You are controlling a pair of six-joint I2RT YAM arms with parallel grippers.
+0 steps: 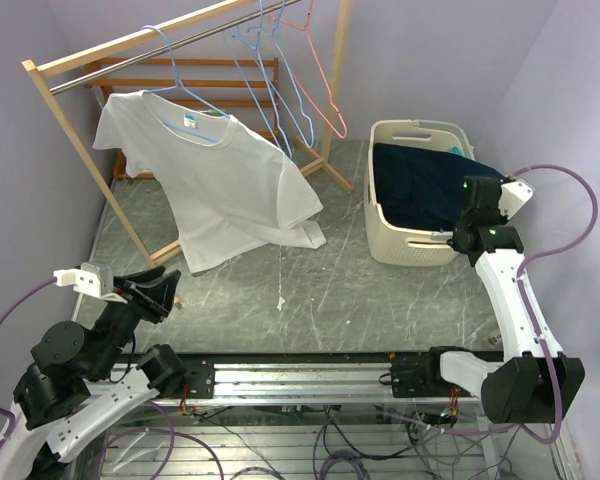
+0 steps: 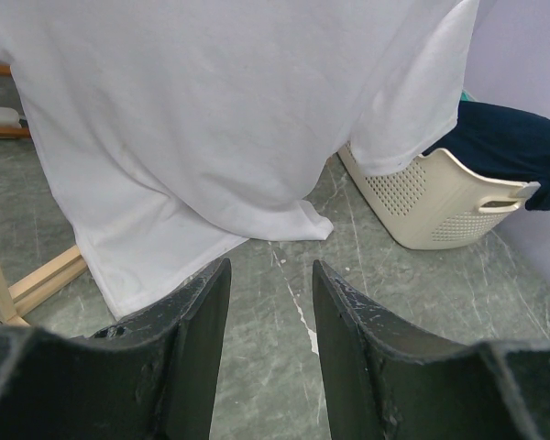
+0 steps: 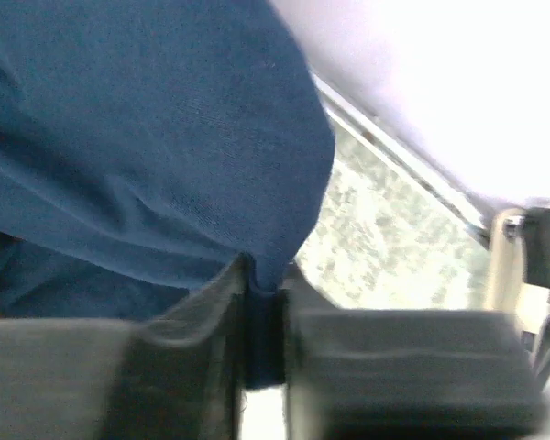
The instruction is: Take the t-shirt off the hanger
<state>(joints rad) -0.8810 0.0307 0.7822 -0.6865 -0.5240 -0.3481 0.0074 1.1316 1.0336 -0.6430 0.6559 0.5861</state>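
- The step in hand, as I judge it, is the approach: the t-shirt [image 1: 215, 175] hangs on its blue hanger [image 1: 192, 97] from the wooden rack [image 1: 120, 45], with its hem trailing onto the counter [image 1: 380, 300].
- Next, my left claw [image 2: 270, 284] needs to go forward to the cloth (the hem is nearest) and draw it off the hanger.
- My left claw is moderately spread, gripping nothing and touching nothing.
- My right claw [image 3: 261, 293] is clenched on a fold of the navy garment [image 3: 137, 137] in the basket [image 1: 410, 245].

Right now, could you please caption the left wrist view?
Open left gripper faces the hanging white t-shirt, laundry basket at right.
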